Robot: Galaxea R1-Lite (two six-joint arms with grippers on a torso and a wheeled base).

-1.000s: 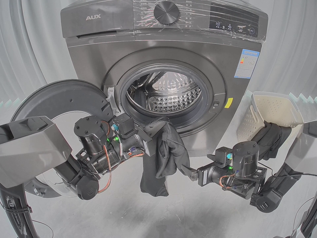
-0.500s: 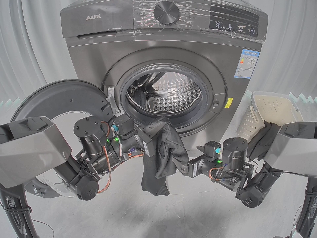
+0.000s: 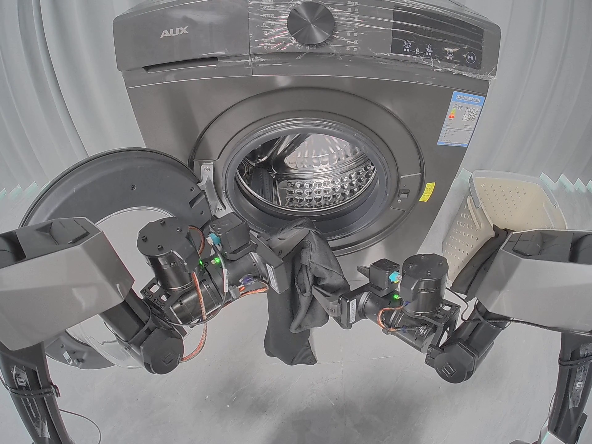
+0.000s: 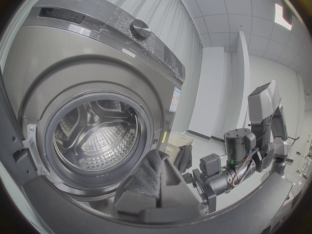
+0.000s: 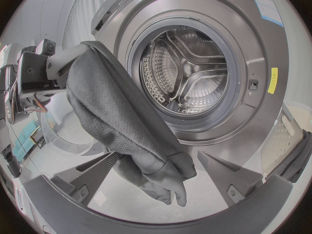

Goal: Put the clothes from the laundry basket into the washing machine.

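I see dark grey knit garment (image 3: pixel 311 279) dangling bunched before silver washing machine (image 3: pixel 185 112); left gripper (image 3: pixel 287 245) clamped on its top, right gripper (image 5: pixel 156 168) spread wide around lower fold.

A dark grey garment (image 3: pixel 308 272) hangs limp from the left gripper (image 3: pixel 291 240) right at the lower rim of the grey front-loading washing machine (image 3: pixel 185 106), its round door (image 3: pixel 117 180) swung wide open, while another dark piece (image 5: pixel 297 160) drapes over the cream perforated laundry basket (image 3: pixel 515 201) beside the machine.
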